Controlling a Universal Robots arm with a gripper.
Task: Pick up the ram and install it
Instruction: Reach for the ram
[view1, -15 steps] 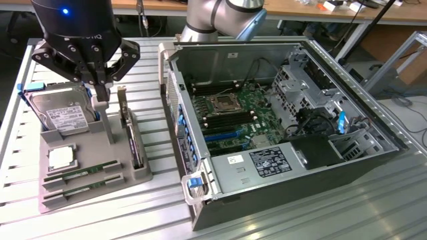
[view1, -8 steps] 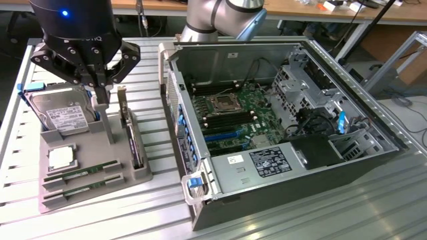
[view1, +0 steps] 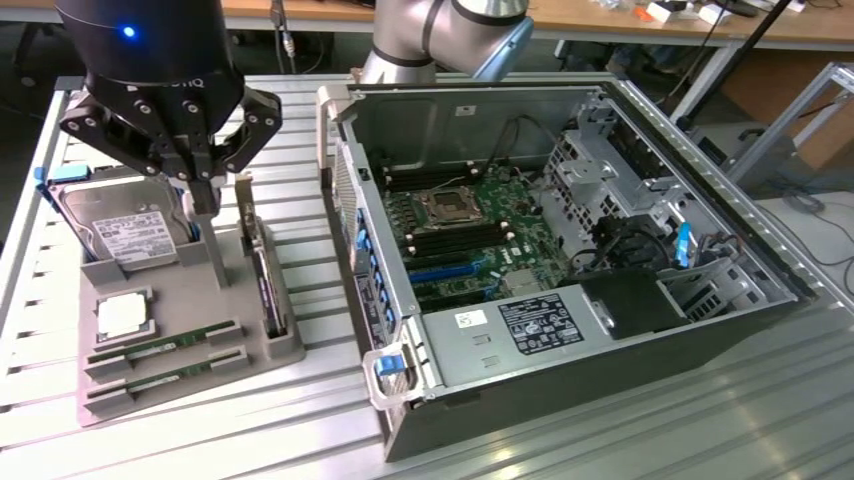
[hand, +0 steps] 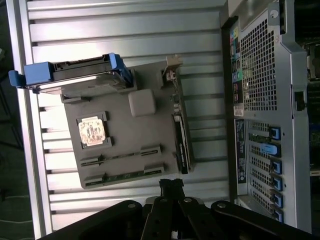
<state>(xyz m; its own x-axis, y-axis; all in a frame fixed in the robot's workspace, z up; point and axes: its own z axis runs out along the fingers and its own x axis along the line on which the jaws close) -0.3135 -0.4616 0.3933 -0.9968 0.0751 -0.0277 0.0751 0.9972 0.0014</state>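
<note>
Hand (view1: 203, 205) fingers pressed together, nothing between them, nothing held. In the exterior view the black fingers point straight down over the far half of the grey parts tray (view1: 200, 375), tips between the hard drive (view1: 127, 238) and the expansion card (view1: 262, 270) that stands on edge; contact with the tray cannot be told. Wrist view: hand (hand: 171, 186) tips meet as one dark point at the tray's (hand: 125, 125) edge, just off the end of the expansion card (hand: 180, 137). Ram (view1: 167, 347) stands on its long edge in a slot at the near end of the tray, green, untouched, well apart from the hand; second ram stick (view1: 167, 376) in the parallel slot just beside it, nearer the tray's edge. Both sticks show in the wrist view, ram (hand: 122, 155) and second ram stick (hand: 125, 175), side by side. A processor (view1: 120, 315) sits between the hard drive and the ram. Open computer case (view1: 747, 250) on the slatted bench (view1: 307, 430) at the exterior view's right, motherboard (view1: 467, 235) exposed. Rear panel of the case (hand: 260, 100) beside the tray in the wrist view.
</note>
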